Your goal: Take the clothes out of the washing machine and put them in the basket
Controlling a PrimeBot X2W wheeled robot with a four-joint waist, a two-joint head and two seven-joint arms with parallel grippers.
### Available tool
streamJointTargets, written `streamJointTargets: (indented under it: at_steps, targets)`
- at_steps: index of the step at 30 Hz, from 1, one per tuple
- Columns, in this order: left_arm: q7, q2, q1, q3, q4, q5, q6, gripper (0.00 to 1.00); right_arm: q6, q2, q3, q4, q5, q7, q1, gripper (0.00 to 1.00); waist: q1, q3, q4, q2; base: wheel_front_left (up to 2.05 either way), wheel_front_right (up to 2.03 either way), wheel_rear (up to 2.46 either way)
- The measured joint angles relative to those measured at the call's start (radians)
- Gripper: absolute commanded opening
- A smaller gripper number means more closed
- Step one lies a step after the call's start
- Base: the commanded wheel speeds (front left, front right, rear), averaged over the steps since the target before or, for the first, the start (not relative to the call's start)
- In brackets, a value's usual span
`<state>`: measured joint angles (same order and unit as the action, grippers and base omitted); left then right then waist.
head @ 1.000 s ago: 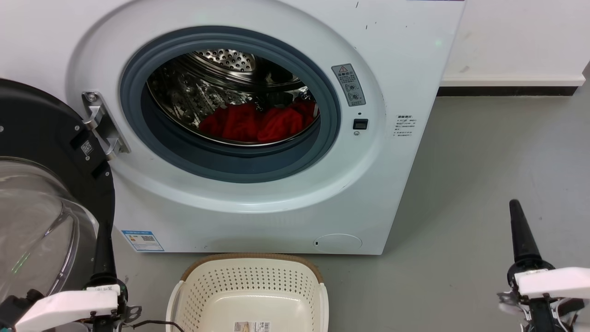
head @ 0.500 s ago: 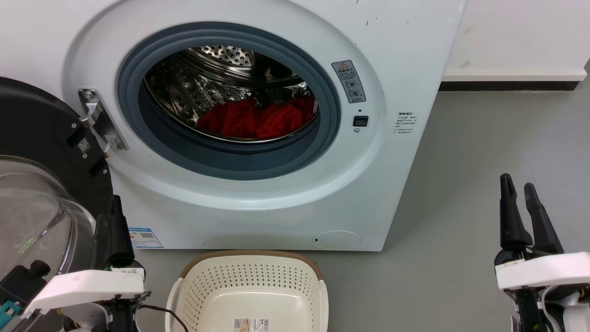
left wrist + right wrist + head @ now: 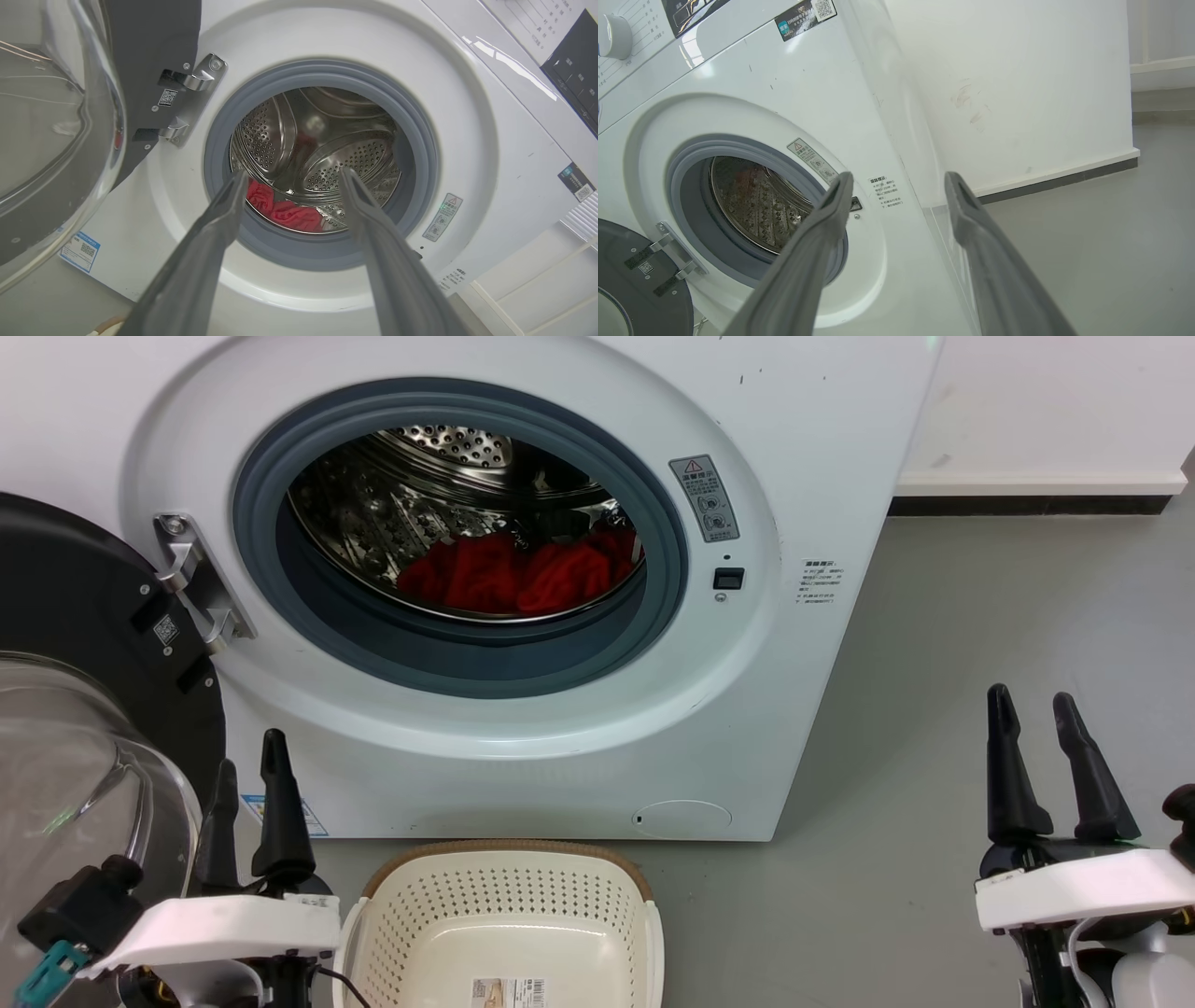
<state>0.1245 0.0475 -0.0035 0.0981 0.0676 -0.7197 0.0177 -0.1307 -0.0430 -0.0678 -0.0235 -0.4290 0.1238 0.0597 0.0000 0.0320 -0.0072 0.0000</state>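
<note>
The white washing machine (image 3: 822, 439) stands with its black-rimmed glass door (image 3: 75, 644) swung open to the left. Red clothes (image 3: 523, 577) lie at the bottom of its steel drum, and the left wrist view shows the clothes (image 3: 285, 212) past the grey gasket. On the floor in front sits the cream basket (image 3: 509, 919) with nothing in it but a sticker on its base. My left gripper (image 3: 250, 761) is open, low at the left beside the basket, pointing at the porthole (image 3: 322, 163). My right gripper (image 3: 1032, 700) is open at the far right over the floor, holding nothing.
Grey floor (image 3: 1008, 616) stretches to the right of the machine up to a white wall with a dark skirting strip (image 3: 1027, 506). The open door's glass bowl (image 3: 65, 784) bulges out close to my left arm. A door hinge (image 3: 191, 583) sticks out at the porthole's left.
Both grippers have risen further into the head view, and the left one has shifted right toward the basket. The right gripper's two fingers now show apart. The camera has tilted slightly.
</note>
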Motion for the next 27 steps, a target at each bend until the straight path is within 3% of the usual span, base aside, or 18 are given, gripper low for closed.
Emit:
streamJointTargets:
  at_steps: [4, 27]
  targets:
    - [0.012, 0.0, 0.002, -0.013, 0.007, 0.058, -0.021, 1.0, 0.0, -0.001, 0.009, -0.013, 0.061, 0.011, 0.0, 1.0, 0.0, 0.001, -0.001, 0.0, 0.0, 0.0, 0.0]
    - [0.065, 0.001, 0.02, -0.102, 0.039, 0.396, -0.035, 1.0, 0.0, -0.003, 0.039, -0.009, 0.289, 0.067, -0.017, 1.0, 0.0, 0.018, -0.005, 0.0, 0.0, 0.0, 0.0]
